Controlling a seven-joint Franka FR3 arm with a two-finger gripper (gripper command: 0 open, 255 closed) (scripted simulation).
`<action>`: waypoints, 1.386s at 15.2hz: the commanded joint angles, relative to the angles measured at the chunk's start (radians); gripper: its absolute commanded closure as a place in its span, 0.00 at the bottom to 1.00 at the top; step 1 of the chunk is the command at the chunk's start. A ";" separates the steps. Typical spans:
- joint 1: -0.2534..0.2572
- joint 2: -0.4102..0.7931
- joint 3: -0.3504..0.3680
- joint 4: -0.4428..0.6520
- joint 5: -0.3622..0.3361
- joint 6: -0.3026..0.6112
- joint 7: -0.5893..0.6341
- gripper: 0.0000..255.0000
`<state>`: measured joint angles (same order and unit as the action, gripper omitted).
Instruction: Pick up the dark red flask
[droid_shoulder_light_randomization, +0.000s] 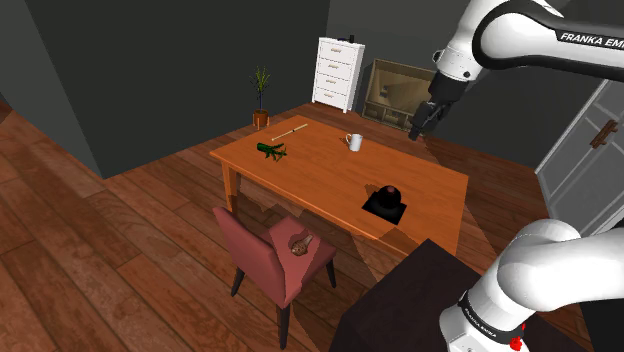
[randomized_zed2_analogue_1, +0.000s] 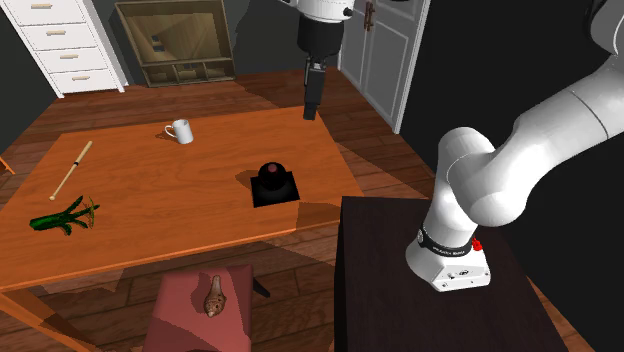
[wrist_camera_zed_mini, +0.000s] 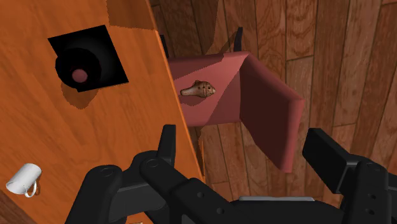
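The flask (droid_shoulder_light_randomization: 385, 193) is a squat dark body with a dark red top, standing on a black square mat (droid_shoulder_light_randomization: 383, 210) near the wooden table's (droid_shoulder_light_randomization: 320, 170) edge closest to the stand. In the second exterior view the flask (randomized_zed2_analogue_1: 271, 172) sits at the table's right side. My gripper (droid_shoulder_light_randomization: 418, 128) hangs high over the table's far right side in the shoulder view, well apart from the flask. In the wrist view the gripper (wrist_camera_zed_mini: 248, 149) is open, its fingers (wrist_camera_zed_mini: 167, 143) wide apart with nothing between them, and the flask (wrist_camera_zed_mini: 79, 67) lies far off beyond them.
A white mug (droid_shoulder_light_randomization: 354, 142), a green object (droid_shoulder_light_randomization: 271, 150) and a wooden stick (droid_shoulder_light_randomization: 289, 130) lie on the table. A dark red chair (droid_shoulder_light_randomization: 275, 255) with a small brown object (droid_shoulder_light_randomization: 299, 243) on its seat stands at the table's near side. A white dresser (droid_shoulder_light_randomization: 338, 72) stands by the wall.
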<state>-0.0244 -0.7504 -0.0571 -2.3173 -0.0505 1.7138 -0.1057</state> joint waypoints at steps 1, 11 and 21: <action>0.000 0.000 0.000 0.000 0.000 0.000 0.000 0.00; -0.062 0.150 -0.058 -0.175 -0.110 0.339 -0.026 0.00; -0.138 0.439 -0.122 -0.213 -0.228 0.688 -0.018 0.00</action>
<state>-0.1556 -0.3520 -0.1744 -2.5391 -0.2681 2.3651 -0.1269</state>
